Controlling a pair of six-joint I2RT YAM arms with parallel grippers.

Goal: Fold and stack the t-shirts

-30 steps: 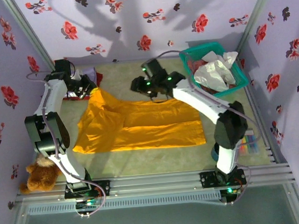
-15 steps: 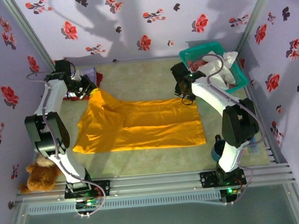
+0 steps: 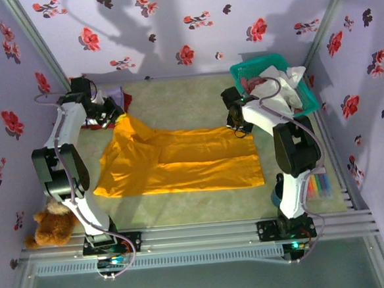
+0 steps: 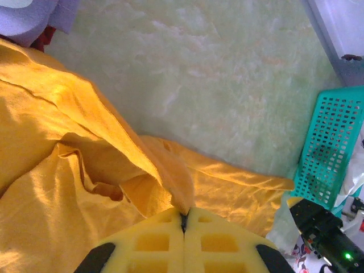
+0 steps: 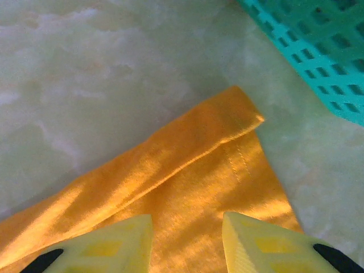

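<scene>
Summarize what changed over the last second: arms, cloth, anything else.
The right gripper swung right from the middle of the far edge of the plain orange-yellow cloth t-shirt to its far right corner, beside the teal plastic basket. Its jaws are apart over the corner, nothing gripped. Unchanged: left gripper shut on the shirt's far left corner; shirt lies as before; brown teddy bear in place.
</scene>
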